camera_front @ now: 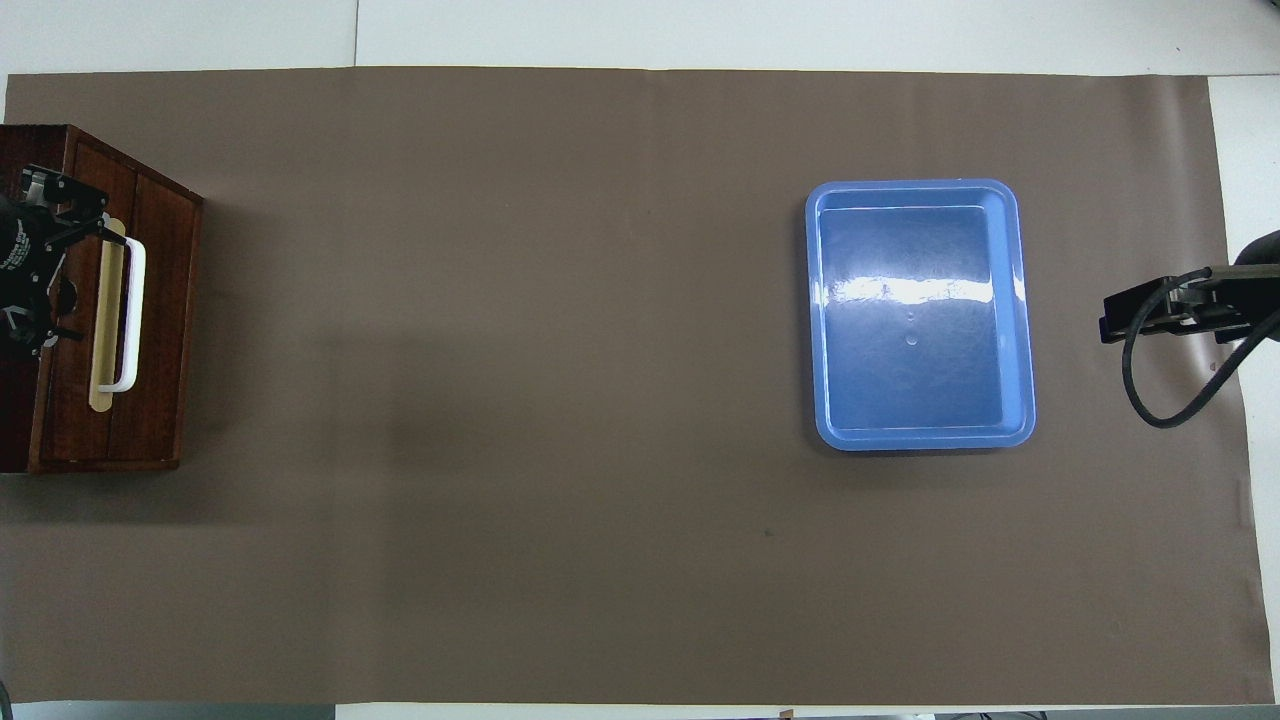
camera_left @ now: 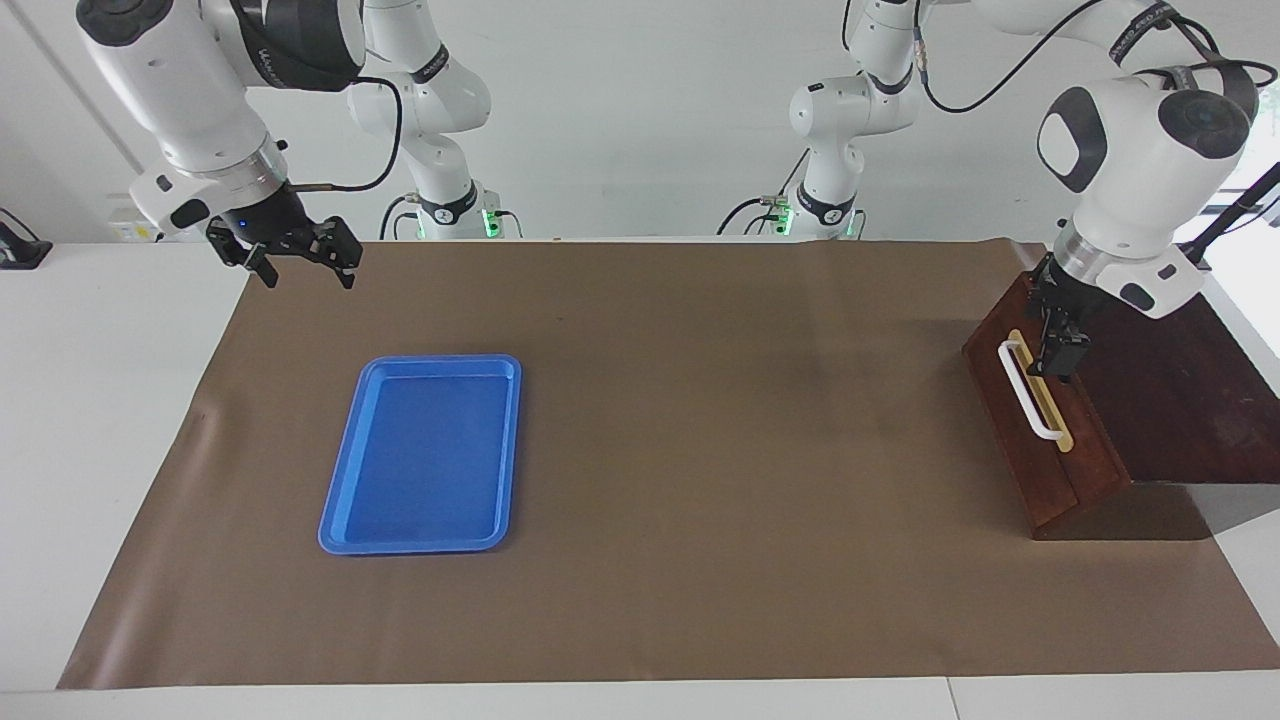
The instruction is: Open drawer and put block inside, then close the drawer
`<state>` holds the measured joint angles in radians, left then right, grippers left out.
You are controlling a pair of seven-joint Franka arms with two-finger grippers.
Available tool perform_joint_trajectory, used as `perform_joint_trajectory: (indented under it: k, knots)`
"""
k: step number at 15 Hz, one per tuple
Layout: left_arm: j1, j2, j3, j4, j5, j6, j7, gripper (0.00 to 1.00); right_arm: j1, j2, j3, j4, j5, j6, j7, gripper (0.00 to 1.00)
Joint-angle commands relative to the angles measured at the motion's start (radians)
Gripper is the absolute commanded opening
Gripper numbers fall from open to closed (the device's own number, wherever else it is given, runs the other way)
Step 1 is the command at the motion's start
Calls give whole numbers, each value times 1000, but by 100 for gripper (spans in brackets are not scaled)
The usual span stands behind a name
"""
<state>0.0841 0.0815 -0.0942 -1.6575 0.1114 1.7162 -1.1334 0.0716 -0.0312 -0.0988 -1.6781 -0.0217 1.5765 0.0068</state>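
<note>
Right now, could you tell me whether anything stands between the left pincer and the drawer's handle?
Nothing visible does. The left pincer is open, right beside the white handle on the drawer front, with no object between them. The blue tray lies toward the right arm's end. No block is in view.

Glossy blue plastic tray point(camera_front: 1015, 300), matt brown paper sheet point(camera_front: 550, 400), polished dark-wood drawer point(camera_left: 1030, 460).

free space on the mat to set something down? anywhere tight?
Widest bare patch: brown mat between blue tray and drawer. Also the strips around the tray. Tight only at the drawer front: left gripper hangs open by the white handle. Right gripper waits, open, over the mat's edge.
</note>
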Motion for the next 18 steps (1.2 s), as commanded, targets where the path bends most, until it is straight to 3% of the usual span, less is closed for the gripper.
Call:
perform_joint_trajectory:
  k: [1, 4, 8, 11, 18]
  knots:
    - [2, -54, 5, -7, -50, -79, 263, 100, -12, -22, 8, -20, -12, -4, -18, 100]
    - [-17, -80, 2, 1, -70, -151, 540, 100, -12, -22, 8, -20, -12, -4, -18, 100]
    - [-40, -63, 8, 28, -91, -176, 760, 100, -12, -22, 7, -20, -12, -4, -18, 100]
    - [-40, -14, -7, 126, -91, -234, 832, 100, -12, -22, 7, -20, -12, -6, -18, 100]
    - [-55, -34, -22, 111, -113, -268, 916, 100, -12, -22, 7, -20, -12, -6, -18, 100]
